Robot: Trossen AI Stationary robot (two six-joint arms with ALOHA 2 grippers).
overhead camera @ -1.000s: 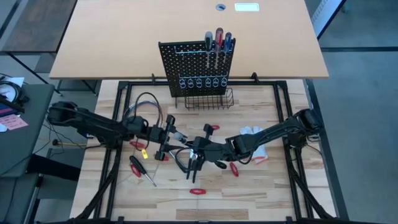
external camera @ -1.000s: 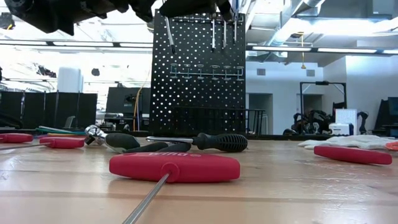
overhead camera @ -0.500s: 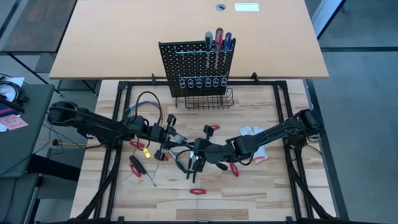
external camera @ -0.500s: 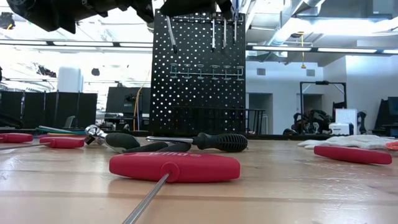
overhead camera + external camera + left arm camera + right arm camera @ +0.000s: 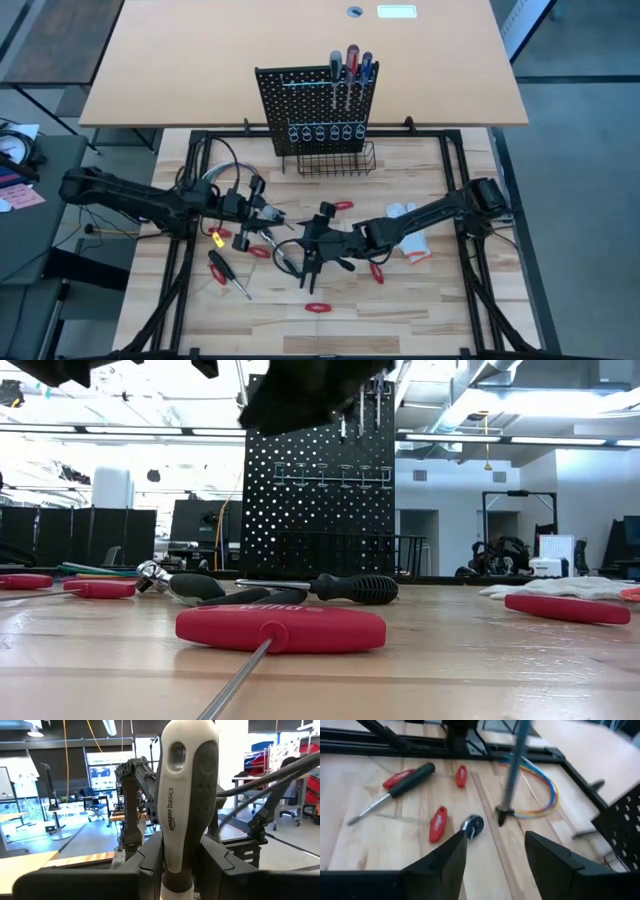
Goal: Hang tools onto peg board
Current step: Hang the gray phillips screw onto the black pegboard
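Nearest the table's front edge lie a small red-handled tool (image 5: 317, 308) and a black-handled screwdriver (image 5: 221, 270), neither touched. Just behind them, the left gripper (image 5: 252, 213) hangs above the table left of centre. Its jaws are closed around a white-and-grey-handled screwdriver (image 5: 186, 795) printed "amazon basics"; the left wrist view shows the handle standing up between the two dark fingers (image 5: 150, 857), clamped low on its neck. The shaft below the fingers is hidden in that view, and the right wrist view shows a slim grey shaft hanging point-down over the wood.

The right gripper (image 5: 312, 240) hovers near the middle of the table with its jaws spread wide and nothing between them; below it lie black-handled tools.

Farther back stands the black perforated peg board (image 5: 318, 105) with a row of ring holders (image 5: 320, 131) and a wire basket (image 5: 335, 160) at its foot; several screwdrivers already hang at its upper right.

The step in hand appears to be passing the held screwdriver to the open right gripper. Doing it well likely means keeping the shaft still, bringing the right gripper's open jaws around it and closing them before the left gripper lets go.
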